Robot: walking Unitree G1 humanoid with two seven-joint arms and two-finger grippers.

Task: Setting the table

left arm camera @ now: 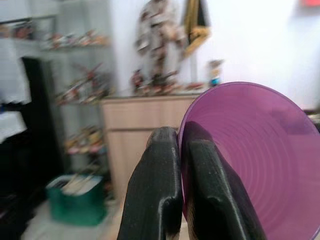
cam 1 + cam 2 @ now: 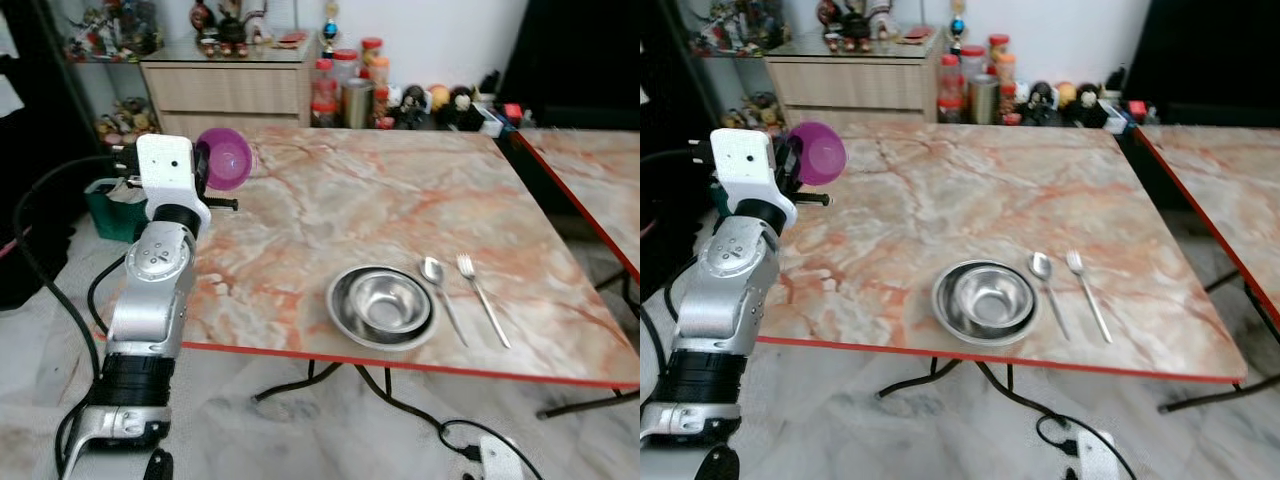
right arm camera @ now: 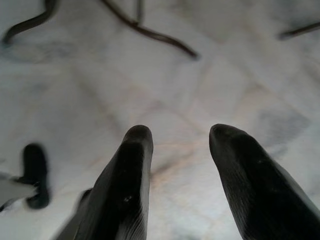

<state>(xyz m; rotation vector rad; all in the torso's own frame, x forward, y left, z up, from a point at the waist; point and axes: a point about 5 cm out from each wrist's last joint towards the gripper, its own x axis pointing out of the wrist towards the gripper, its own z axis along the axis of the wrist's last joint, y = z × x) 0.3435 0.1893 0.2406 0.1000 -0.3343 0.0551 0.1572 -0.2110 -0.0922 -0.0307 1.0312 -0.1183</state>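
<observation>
My left gripper (image 1: 179, 150) is shut on the rim of a purple plastic cup (image 2: 226, 158), held on its side above the far left edge of the marble table (image 2: 330, 205). In the left wrist view the cup (image 1: 255, 160) lies against the two black fingers (image 1: 155, 190). Near the front edge a steel bowl (image 2: 382, 302) sits in a steel plate, with a spoon (image 2: 440, 293) and a fork (image 2: 482, 297) to its right. My right gripper (image 3: 177, 137) hangs open over the floor, holding nothing.
A wooden cabinet (image 2: 228, 88) and jars (image 2: 345, 85) stand beyond the table. A green basket (image 2: 115, 208) sits on the floor at the left. A second table (image 2: 590, 170) is at the right. Cables (image 2: 440, 430) run under the table.
</observation>
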